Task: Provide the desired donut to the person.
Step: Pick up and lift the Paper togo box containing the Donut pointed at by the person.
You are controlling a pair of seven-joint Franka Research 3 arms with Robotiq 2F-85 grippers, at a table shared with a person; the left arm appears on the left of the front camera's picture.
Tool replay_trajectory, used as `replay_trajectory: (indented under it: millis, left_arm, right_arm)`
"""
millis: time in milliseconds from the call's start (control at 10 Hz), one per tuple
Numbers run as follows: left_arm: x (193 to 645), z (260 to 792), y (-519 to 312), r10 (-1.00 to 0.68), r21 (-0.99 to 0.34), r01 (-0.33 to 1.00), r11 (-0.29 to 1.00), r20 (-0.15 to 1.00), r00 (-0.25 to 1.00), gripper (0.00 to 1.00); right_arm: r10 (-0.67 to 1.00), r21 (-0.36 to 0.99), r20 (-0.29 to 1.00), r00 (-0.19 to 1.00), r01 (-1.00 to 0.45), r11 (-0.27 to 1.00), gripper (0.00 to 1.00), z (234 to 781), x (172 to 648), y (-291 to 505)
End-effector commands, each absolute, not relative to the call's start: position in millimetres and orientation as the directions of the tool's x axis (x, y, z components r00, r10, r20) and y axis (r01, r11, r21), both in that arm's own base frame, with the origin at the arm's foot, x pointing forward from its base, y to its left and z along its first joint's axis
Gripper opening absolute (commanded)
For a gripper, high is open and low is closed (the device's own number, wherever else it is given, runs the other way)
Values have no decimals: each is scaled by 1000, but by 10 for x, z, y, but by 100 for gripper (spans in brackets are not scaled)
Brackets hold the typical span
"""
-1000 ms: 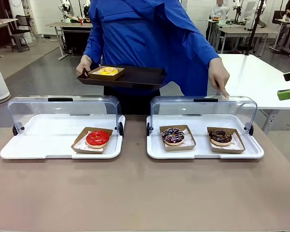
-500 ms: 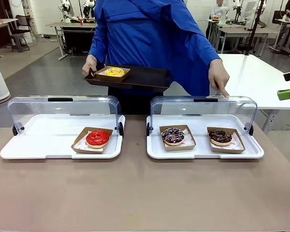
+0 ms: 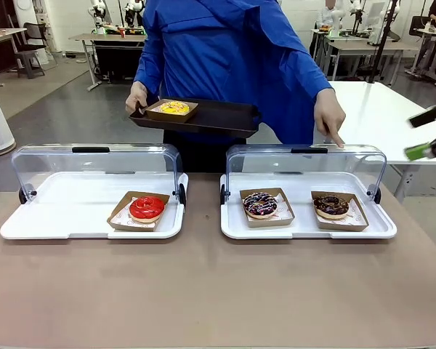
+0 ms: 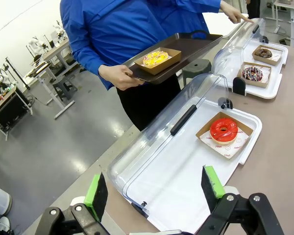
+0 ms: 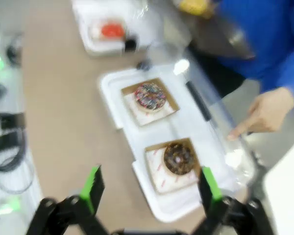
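The left gripper (image 4: pixel 154 186) and the right gripper (image 5: pixel 150 188) both stood wide open and empty, while the person's hand (image 3: pixel 328 116) pointed onto the clear lid (image 3: pixel 305 166) above the chocolate donut (image 3: pixel 331 206), which sat at three o'clock from the sprinkled donut (image 3: pixel 260 204) in the right case (image 3: pixel 305 231).

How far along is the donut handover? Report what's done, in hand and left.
Done: the person's hand points at the right case lid, above the chocolate donut; a yellow donut sits on their black tray. In hand: nothing; left gripper and right gripper are open and empty, the right one off to the right of that case. Left: lift the chocolate donut, likely the one wanted, onto the tray.
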State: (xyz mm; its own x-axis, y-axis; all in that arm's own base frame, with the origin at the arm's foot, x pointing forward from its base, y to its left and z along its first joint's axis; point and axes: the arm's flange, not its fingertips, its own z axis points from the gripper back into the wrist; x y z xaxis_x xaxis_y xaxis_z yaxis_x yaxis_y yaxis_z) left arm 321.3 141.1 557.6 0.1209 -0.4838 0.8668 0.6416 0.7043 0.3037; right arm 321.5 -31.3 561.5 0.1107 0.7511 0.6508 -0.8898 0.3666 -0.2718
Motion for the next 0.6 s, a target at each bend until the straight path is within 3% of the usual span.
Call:
replay_trajectory:
  millis: [0, 200, 500]
  left_arm:
    - [3216, 5581, 1413, -482, 301, 633, 713, 866, 131, 100]
    - [3216, 5581, 1413, -482, 301, 633, 713, 866, 131, 100]
    - [3216, 5581, 1413, -482, 301, 633, 713, 866, 131, 100]
  right_arm:
    - [926, -239, 372, 65, -957, 163, 100, 5549, 3670, 63]
    - [975, -175, 221, 21, -983, 60, 100, 5090, 3966, 235]
    - [985, -201, 169, -32, -980, 2, 100, 4291, 3967, 271]
